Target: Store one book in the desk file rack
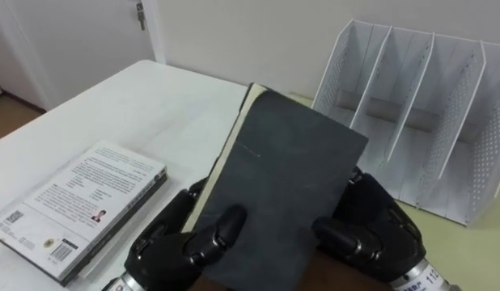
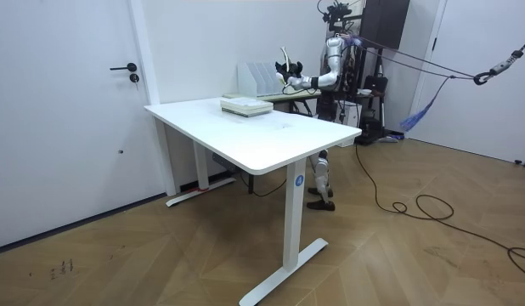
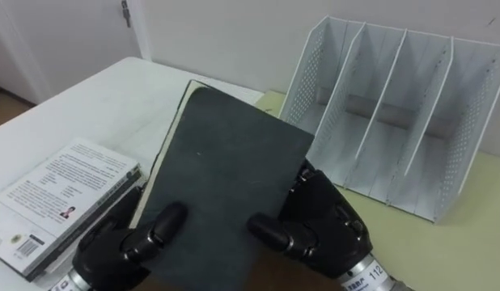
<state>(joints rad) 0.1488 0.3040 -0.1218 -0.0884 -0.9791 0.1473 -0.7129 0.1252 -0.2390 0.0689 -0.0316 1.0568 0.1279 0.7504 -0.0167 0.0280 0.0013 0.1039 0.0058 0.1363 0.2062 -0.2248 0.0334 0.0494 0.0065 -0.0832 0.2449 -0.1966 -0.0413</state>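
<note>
Left hand [image 1: 181, 242] and right hand [image 1: 371, 230], both curled round the lower edge of the dark book [image 1: 286, 186], tilted above the table [image 1: 153, 97]. Beyond, right: white file rack [image 1: 420, 105]. Left, lying flat: paperback stack [image 1: 80, 202].

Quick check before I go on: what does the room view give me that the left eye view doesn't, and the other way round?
Room view: the robot stands at the far end of the white table, and its legs and the wooden floor show. Left eye view: both thumbs curl over the dark book, with the left hand and right hand beneath it, and the file rack slots look empty. Both: the held book, the rack, and the white-covered books lying on the table.
</note>
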